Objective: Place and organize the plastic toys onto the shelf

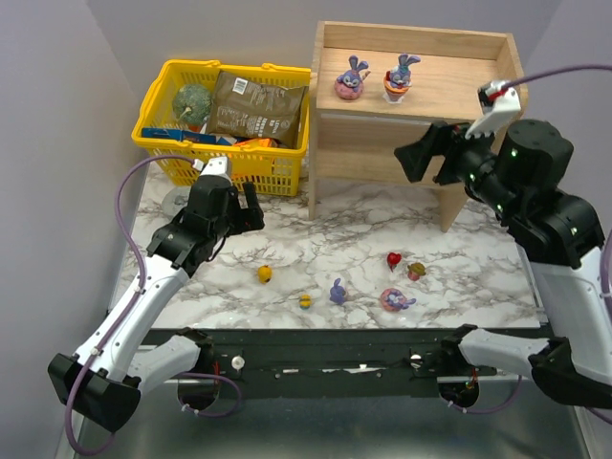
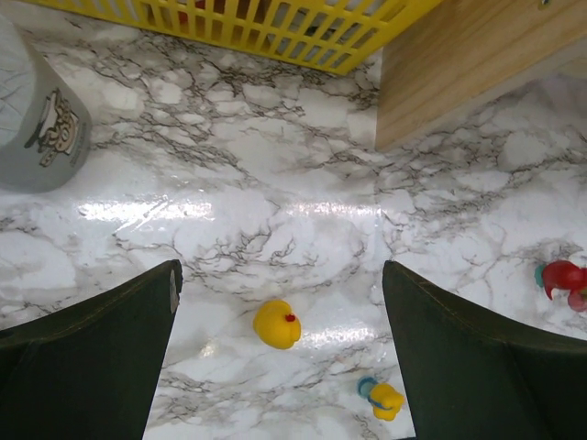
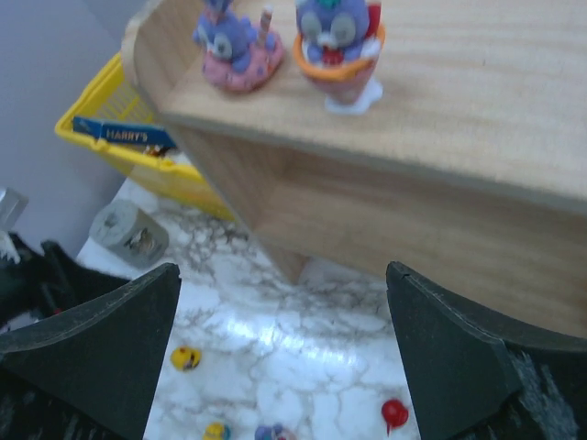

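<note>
The left pincer (image 2: 280,280) hangs released, empty, a yellow toy (image 2: 277,324) just beneath: it looks light, hard, slick, so pinch its body low. The right pincer (image 3: 284,275), released too, faces the shelf (image 3: 477,110), two bunnies (image 3: 237,46) standing on it ahead. The desk (image 1: 459,277) beneath bears six: two bunnies, two yellow, one red, one tan

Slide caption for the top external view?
Two bunny figurines on the top tier of the wooden shelf; six small toys on the marble table; left pincer and right pincer open.
</note>
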You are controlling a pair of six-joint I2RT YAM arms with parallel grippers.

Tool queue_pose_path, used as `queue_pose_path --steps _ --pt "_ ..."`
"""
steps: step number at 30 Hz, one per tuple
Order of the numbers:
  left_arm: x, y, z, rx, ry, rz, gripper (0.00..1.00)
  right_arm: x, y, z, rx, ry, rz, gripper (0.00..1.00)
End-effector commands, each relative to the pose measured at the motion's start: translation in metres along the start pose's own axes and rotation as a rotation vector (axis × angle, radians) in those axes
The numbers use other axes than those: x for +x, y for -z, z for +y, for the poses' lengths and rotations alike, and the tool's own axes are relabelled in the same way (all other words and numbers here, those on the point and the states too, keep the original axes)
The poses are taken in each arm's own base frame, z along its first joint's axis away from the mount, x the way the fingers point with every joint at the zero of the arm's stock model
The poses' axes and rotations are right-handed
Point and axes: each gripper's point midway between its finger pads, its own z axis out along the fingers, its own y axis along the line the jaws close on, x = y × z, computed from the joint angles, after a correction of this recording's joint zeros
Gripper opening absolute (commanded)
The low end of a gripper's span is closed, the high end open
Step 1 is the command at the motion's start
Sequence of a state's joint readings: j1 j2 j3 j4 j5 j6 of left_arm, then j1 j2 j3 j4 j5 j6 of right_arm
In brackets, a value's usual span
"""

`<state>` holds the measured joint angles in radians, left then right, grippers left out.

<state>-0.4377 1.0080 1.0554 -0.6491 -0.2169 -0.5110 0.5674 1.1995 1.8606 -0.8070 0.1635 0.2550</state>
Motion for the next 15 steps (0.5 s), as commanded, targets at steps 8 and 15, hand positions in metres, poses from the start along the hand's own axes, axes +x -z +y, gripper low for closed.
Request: queue_pose_path --steps 8,15 --pt "0.024 0.002 -0.045 0.286 0.032 0.077 0.99 0.171 0.027 0.006 -0.152 -0.113 0.385 0.96" --pt "0.058 0.008 -0.07 0.456 0.067 0.169 0.98 0.256 0.03 0.013 -0.212 -0.19 0.497 0.9"
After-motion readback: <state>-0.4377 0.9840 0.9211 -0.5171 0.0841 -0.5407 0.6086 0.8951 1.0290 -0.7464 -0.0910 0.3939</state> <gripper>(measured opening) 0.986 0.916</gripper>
